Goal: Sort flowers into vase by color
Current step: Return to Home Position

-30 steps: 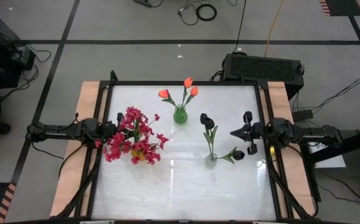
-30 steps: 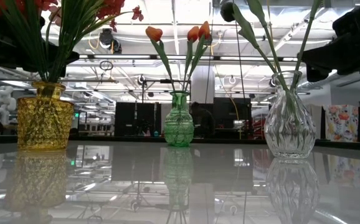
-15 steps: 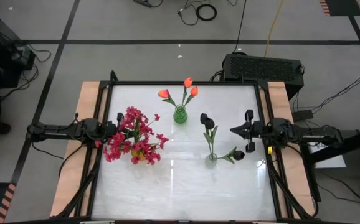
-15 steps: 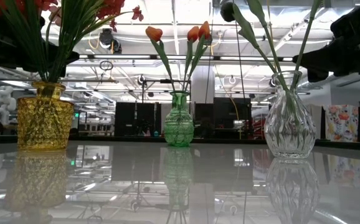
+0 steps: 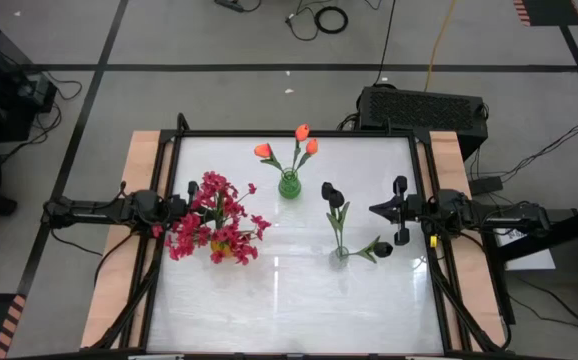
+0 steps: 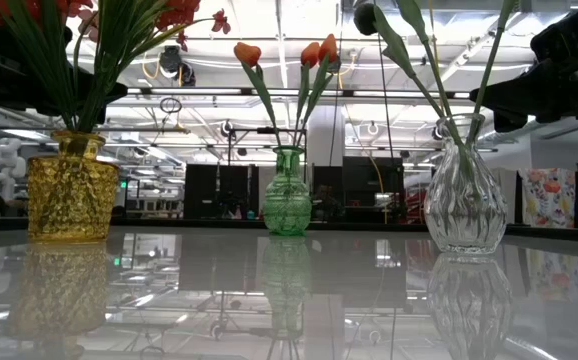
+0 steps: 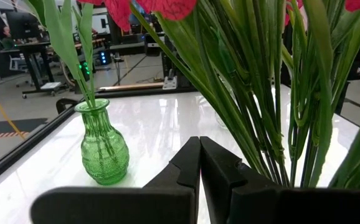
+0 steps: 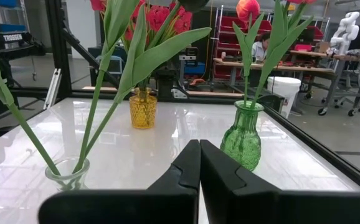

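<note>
On the glossy white table (image 5: 299, 310), three vases, each filled with one colour. Left of centre, the yellow vase (image 6: 72, 190), packed with crimson sprays (image 5: 214, 225), blooms spread wide over its mouth, green stems fanning upward. Far and central, the green vase (image 6: 287, 195), holding three orange tulips (image 5: 302, 132), buds splayed apart: one to the left, two to the right. Right of centre and nearer, the clear vase (image 6: 466, 205), with black blooms (image 5: 331, 192): two raised toward the far side, another tipped low to the right with a leaf beside it.

At the left edge, a little farther back than the yellow vase, the left gripper (image 7: 199, 142): fingers pressed together, nothing between them, tips aimed right and tucked close under the outer crimson blooms, stems just ahead; touching or not, impossible to tell. At the right edge, the right gripper (image 8: 199, 144): fingers likewise together and empty, tips aimed left, apart from the clear vase, near the low black bloom. Both arms stretched straight in from the table's sides, facing each other across the vases. Beyond the far right corner, a black box (image 5: 424, 105) on the floor, cables (image 5: 331, 18) farther off.
</note>
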